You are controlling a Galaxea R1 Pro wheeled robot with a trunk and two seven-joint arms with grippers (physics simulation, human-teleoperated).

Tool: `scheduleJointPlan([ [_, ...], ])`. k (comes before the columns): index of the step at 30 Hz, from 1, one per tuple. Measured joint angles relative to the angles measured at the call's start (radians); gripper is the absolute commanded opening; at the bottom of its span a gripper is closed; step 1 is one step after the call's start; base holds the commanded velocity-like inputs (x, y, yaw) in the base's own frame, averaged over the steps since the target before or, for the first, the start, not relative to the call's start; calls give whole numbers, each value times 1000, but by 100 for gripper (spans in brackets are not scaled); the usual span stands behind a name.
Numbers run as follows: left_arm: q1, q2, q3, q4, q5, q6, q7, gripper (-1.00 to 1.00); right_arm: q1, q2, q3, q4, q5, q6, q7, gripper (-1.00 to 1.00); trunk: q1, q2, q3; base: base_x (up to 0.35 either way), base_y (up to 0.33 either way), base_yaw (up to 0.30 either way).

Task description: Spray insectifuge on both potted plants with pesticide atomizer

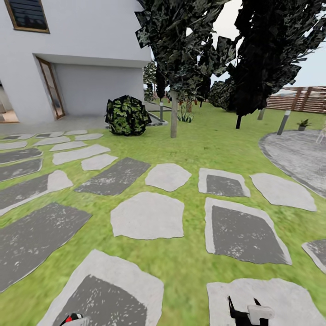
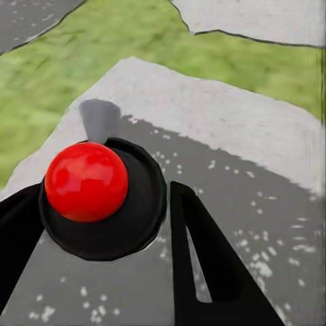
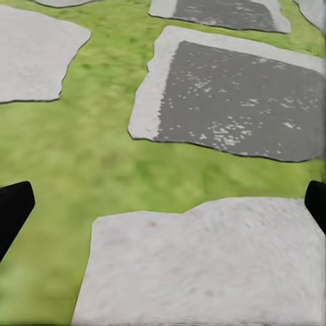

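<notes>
A green lawn (image 1: pixel 194 149) set with flat grey and pale stepping stones (image 1: pixel 148 215) spreads ahead of the robot, running up to a white house wall (image 1: pixel 90 40) with a wooden-framed door. Dark-leaved trees (image 1: pixel 181 40) stand mid-lawn, a brown slatted wooden fence (image 1: pixel 301 98) closes the far right, and a round grey stone patio (image 1: pixel 299 156) lies before it, with a grey bollard lamp (image 1: pixel 284 122) at its edge. Beside that lamp sits a small potted plant in a grey pot (image 1: pixel 303 124). A round leafy bush (image 1: pixel 127 115) grows near the house. The left pincer (image 2: pixel 102 224) is clamped on the dark spray bottle with a red top (image 2: pixel 87 181), low over a stone; the right pincer (image 3: pixel 163 204) hangs with fingers spread wide, empty.
</notes>
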State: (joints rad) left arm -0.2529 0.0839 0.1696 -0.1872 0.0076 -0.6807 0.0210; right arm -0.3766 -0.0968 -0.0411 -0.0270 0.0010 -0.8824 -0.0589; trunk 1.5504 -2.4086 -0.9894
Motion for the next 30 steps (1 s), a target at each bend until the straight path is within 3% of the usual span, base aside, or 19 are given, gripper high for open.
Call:
scheduleJointPlan([
  [5, 0, -1, -1, -1, 0, 0, -1, -100, 0, 6, 1, 0, 0, 0, 0, 100, -1, 0, -4, 271, 0, -206],
  [8, 0, -1, -1, -2, -1, 1, -1, -100, 0, 20, -1, 0, 0, 0, -1, 100, -1, 0, -6, 338, 0, -36],
  [16, 0, 4, -14, -3, -14, 0, -14, -100, 0, 22, -1, 0, 0, 0, -2, 100, -1, 0, -7, 341, 0, -2],
  [17, -2, 81, -43, -10, -90, 4, -253, -100, 0, 22, -2, 0, 0, 0, -2, 100, -1, 0, -7, 341, 0, -19],
  [18, -3, 141, -5, -10, -72, 14, -370, -100, 0, 22, -1, 0, 0, 0, -2, 100, -1, 0, -7, 341, 0, -86],
  [21, -2, 131, -11, -7, -76, 10, -396, -100, 0, 21, -2, 0, 0, 0, -2, 100, -1, 0, -7, 262, 0, -232],
  [30, -2, 129, -4, 1, -67, 14, -394, -100, 0, 19, -3, -1, -1, -1, -2, 100, -1, 0, -7, 265, 0, -281],
])
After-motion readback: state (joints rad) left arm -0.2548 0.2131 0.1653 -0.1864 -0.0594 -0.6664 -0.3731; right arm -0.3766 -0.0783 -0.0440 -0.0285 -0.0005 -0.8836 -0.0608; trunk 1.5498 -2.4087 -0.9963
